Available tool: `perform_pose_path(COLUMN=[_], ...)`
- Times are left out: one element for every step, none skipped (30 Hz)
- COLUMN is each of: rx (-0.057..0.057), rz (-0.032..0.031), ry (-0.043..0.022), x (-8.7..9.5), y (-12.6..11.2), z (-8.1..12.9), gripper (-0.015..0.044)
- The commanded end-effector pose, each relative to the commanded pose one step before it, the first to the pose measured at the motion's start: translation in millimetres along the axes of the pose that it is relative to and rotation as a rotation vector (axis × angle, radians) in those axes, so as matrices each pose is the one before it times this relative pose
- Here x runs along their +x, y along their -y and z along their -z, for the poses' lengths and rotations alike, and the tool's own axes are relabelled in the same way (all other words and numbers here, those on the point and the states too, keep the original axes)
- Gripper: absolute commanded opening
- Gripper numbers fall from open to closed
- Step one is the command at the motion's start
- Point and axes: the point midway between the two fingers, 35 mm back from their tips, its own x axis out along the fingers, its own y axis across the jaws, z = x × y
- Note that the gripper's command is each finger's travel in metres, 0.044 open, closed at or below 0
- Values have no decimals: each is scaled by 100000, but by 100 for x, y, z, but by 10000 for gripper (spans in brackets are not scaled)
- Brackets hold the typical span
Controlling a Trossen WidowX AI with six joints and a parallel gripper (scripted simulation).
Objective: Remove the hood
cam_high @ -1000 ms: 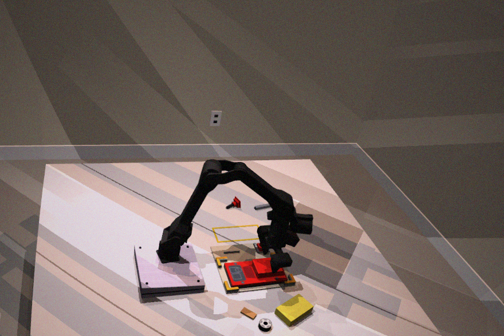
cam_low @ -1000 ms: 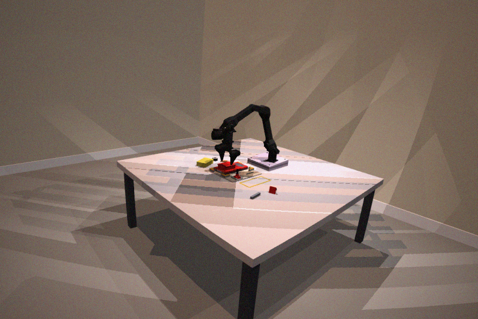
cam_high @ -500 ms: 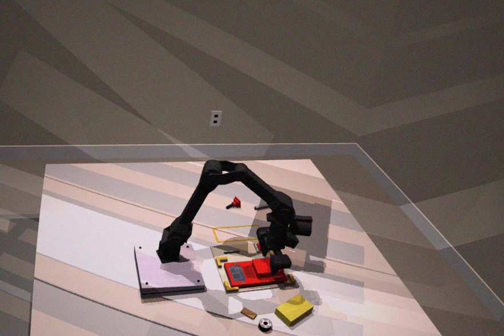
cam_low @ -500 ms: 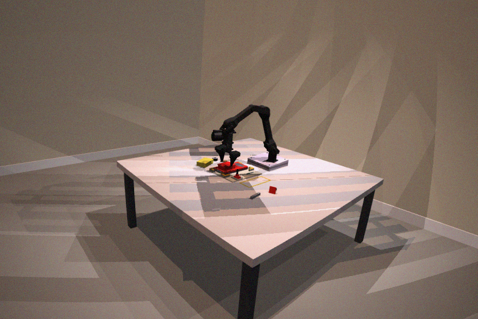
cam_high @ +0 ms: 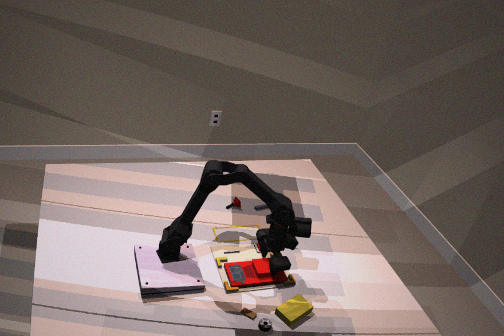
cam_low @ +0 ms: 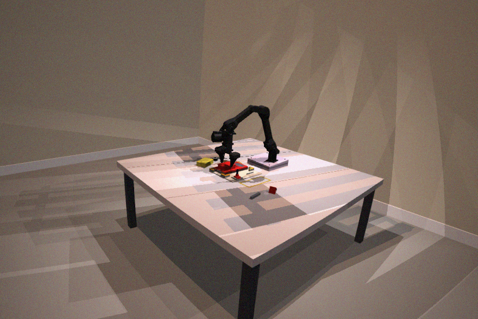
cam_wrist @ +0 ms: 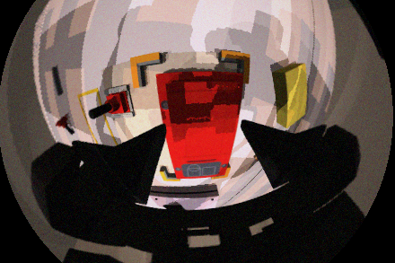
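Note:
The flat red toy car point(cam_high: 249, 271) point(cam_wrist: 202, 142) lies on a pale board between corner brackets. It has a grey panel point(cam_high: 236, 272) point(cam_wrist: 201, 170) at one end and a raised red block point(cam_high: 260, 268) on top. I cannot tell the hood's edges apart from the rest of the red body. My gripper point(cam_high: 270, 261) point(cam_low: 226, 164) point(cam_wrist: 205, 126) is open and empty, low over the car, with its fingers on either side of it in the wrist view. I cannot tell whether they touch it. The marked area is a yellow outline point(cam_high: 235, 226) point(cam_low: 259, 183) point(cam_wrist: 89, 92) beside the board, partly hidden by the arm.
A red piece with a black handle point(cam_low: 237, 175) point(cam_wrist: 118, 102) stands on the board beside the car. A yellow block point(cam_high: 294, 309) point(cam_wrist: 296, 97), a brown piece point(cam_high: 248, 313) and a small wheel point(cam_high: 265, 324) lie on the other side. A grey bar point(cam_low: 255, 195) and another red piece point(cam_low: 272, 189) lie beyond the outline.

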Motion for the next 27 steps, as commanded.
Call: perform_pose_path(rx=[296,0,0,0,0,0,0,0,0,0,0,0,0,0,0,-376,0,0,0,0,0,0,0,0,0,0,0], rz=[-702,0,0,0,0,0,0,0,0,0,0,0,0,0,0,697,0,0,0,0,0,0,0,0,0,0,0], ry=[-205,0,0,0,0,0,0,0,0,0,0,0,0,0,0,208,0,0,0,0,0,0,0,0,0,0,0], x=[293,49,49,49,49,49,49,49,49,49,49,49,49,49,49,-244,0,0,0,0,0,0,0,0,0,0,0], y=[-125,0,0,0,0,0,0,0,0,0,0,0,0,0,0,124,0,0,0,0,0,0,0,0,0,0,0], z=[79,1,1,1,1,1,1,1,1,1,1,1,1,1,2,-86,0,0,0,0,0,0,0,0,0,0,0], gripper=[440,440,440,440,440,440,440,440,440,440,440,440,440,440,440,414,387,361,355,348,341,335,328,321,315,308,301])
